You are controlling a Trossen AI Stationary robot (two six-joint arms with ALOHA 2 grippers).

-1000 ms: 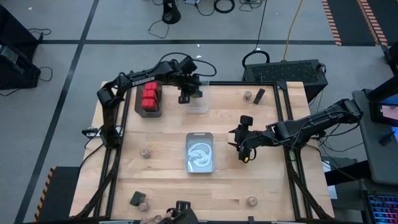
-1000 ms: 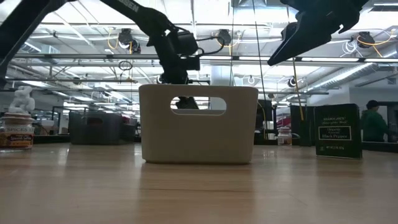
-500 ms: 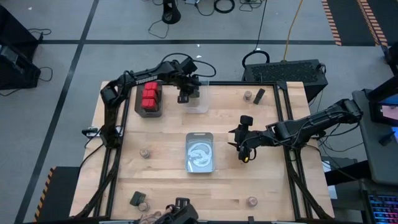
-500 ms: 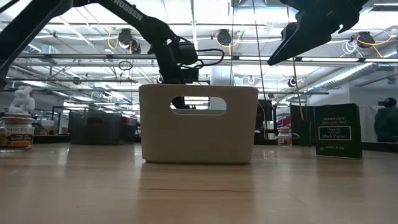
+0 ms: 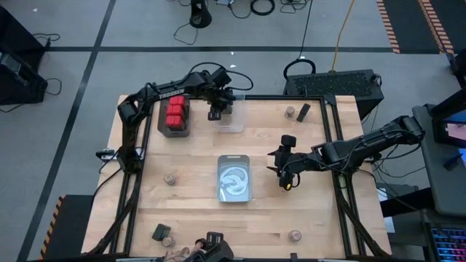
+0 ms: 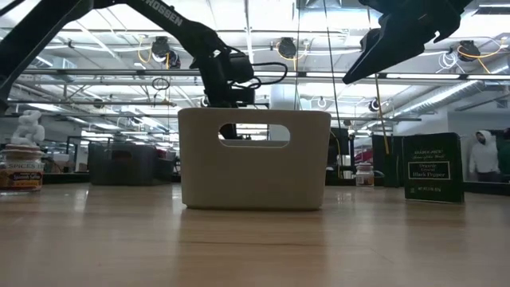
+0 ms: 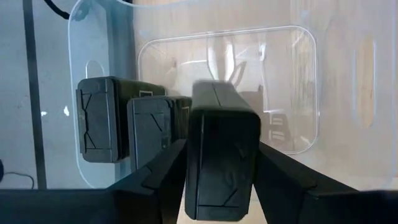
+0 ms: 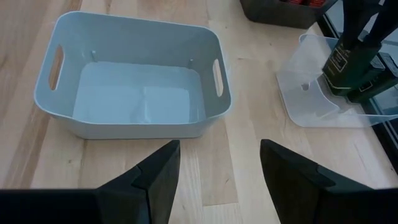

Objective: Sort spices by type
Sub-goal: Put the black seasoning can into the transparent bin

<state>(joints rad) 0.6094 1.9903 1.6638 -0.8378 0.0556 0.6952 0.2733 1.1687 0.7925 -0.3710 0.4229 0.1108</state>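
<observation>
Hovering over the clear bin (image 7: pixel 292 81), the left claw (image 7: pixel 221 180) grips a black pepper box (image 7: pixel 221 162), lowering it beside two matching boxes (image 7: pixel 124 127); the right claw (image 8: pixel 214 168) waits wide.

red spice boxes (image 5: pixel 175 115), black spice boxes (image 7: pixel 149 134), clear bin (image 7: pixel 292 87)

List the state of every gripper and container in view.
left gripper: shut on a black box, at the clear bin.
right gripper: open, empty, above the table.
clear bin: holds two more black boxes.
grey tub: upright, empty.
dark bin: holds red boxes.
</observation>
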